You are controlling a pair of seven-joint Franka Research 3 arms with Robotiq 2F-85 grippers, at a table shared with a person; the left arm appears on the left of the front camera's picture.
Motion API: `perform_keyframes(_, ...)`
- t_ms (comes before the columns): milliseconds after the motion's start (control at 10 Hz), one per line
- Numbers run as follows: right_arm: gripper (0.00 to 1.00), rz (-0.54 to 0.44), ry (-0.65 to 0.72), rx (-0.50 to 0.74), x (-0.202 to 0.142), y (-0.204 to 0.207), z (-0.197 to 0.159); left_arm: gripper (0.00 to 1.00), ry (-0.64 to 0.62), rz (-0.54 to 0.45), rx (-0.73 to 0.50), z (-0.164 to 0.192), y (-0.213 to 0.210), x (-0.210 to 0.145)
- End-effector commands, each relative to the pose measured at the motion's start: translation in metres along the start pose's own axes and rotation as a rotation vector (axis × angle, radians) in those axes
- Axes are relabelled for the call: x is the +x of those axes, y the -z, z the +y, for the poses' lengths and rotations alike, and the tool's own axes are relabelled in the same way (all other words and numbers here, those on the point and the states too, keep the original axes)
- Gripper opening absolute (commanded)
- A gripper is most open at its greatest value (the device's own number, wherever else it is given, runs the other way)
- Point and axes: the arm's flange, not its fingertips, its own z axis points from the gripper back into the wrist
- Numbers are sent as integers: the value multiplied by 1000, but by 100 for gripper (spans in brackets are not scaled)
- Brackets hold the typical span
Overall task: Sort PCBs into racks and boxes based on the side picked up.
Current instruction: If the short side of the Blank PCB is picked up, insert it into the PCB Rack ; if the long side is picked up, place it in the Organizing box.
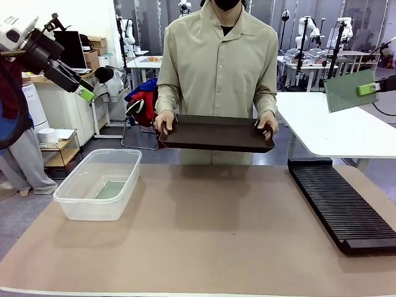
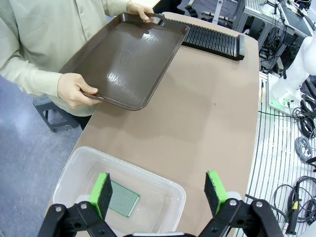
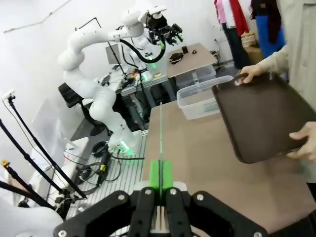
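We pinch a thin green circuit board [image 1: 345, 91] in the right gripper [image 3: 160, 174]; left gripper [image 2: 160, 191] gapes wide; a person [image 1: 216, 55] holds a flat brown tray [image 1: 216, 135] at twelve o'clock

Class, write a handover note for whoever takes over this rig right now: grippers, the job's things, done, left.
Left gripper: jaws open, above the clear rectangular plastic tub.
Right gripper: shut on one thin green circuit board, high on the side of the long black slotted rack.
Done: the other green board lies in the tub.
Left: place the held board, likely in the rack.
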Motion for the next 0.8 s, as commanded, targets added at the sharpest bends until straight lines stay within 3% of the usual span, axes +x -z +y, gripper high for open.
perform_keyframes(0,2,-22,-2,-59,-13,-10,7,100,13,1,-7,-1,1,-1)
perform_keyframes(100,2,0,0,0,0,0,0,100,13,1,-7,-1,1,-1)
perform_keyframes(700,2,-4,-7,-1,-3,0,1,100,13,1,-7,-1,1,-1)
